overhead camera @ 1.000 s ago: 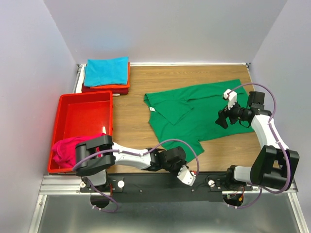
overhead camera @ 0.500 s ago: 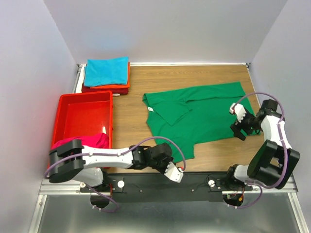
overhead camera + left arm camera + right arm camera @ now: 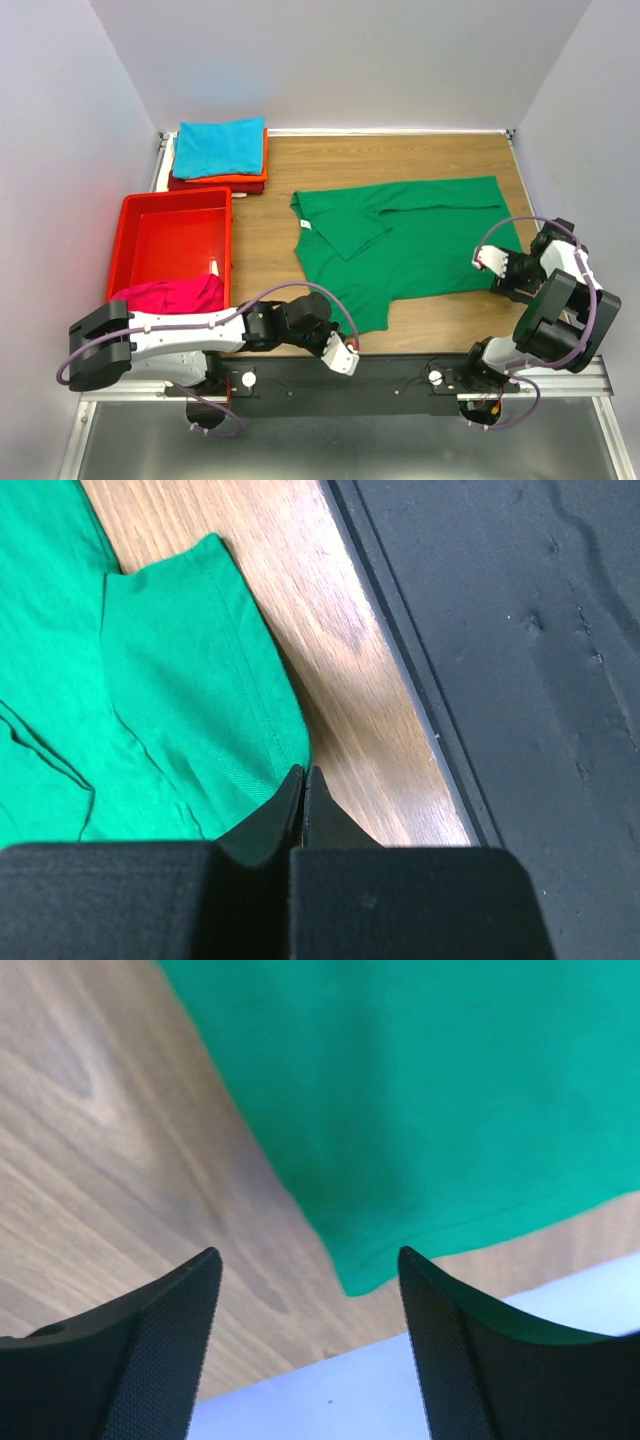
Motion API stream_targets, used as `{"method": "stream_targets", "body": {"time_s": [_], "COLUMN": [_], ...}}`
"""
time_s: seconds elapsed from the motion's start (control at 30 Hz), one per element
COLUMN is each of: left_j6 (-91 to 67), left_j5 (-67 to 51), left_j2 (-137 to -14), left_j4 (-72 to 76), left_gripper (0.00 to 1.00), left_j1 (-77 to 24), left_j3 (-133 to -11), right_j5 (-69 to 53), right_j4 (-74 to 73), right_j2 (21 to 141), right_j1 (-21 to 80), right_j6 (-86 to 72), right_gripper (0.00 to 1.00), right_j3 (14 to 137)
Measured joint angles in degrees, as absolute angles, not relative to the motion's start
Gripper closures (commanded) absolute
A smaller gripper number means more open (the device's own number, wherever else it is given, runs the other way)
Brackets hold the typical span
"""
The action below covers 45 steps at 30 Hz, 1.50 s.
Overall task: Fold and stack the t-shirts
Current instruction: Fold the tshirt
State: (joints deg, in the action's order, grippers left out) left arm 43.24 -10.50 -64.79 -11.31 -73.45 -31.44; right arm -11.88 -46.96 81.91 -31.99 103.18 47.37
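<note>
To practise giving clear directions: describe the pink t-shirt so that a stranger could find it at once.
Start at the wooden table and find the red tray on its left. The pink t-shirt lies bunched at the tray's near end, the only crumpled one.

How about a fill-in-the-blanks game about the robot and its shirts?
1. The green shirt lies spread out on the wooden ____.
2. The pink shirt sits in a tray coloured ____.
3. The left gripper is shut on the green shirt's hem, while the right gripper stands ____.

Missing words: table, red, open.
</note>
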Motion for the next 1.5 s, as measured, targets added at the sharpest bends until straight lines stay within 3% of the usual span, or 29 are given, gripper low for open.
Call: {"method": "stream_targets", "body": {"time_s": [0.37, 0.47, 0.57, 0.77, 1.2, 1.5], "left_j6": [42.8, 42.8, 42.8, 42.8, 42.3, 42.0], "left_j5": [-11.1, -11.1, -11.1, -11.2, -11.3, -11.6], "left_j2": [-69.7, -69.7, -69.7, -69.6, -65.5, -63.4], "left_j4": [-10.9, -10.8, -10.8, -10.8, -9.1, -5.6], "left_gripper": [1.00, 1.00, 1.00, 1.00, 1.00, 1.00], "left_j1": [-73.1, -73.1, -72.8, -72.3, -66.2, -59.4], "left_j3": [-31.4, -31.4, -31.4, -31.4, -33.5, -36.3], "right_j5": [-3.3, -2.6, -2.6, -2.3, -3.1, -6.9], "right_j4": [-39.6, -38.4, -37.5, -35.6, -35.0, -37.0], "right_j2": [84.7, 85.5, 85.6, 86.6, 83.7, 84.3], "right_j1": [-32.0, -32.3, -32.4, -32.4, -32.4, -32.4], "right_j6": [105.6, 105.6, 105.9, 106.0, 102.5, 95.8], "right_gripper": [0.43, 0.55, 0.61, 0.99, 1.00, 0.99], "right_j3": [44.6, 44.6, 44.5, 44.2, 44.1, 51.0]}}
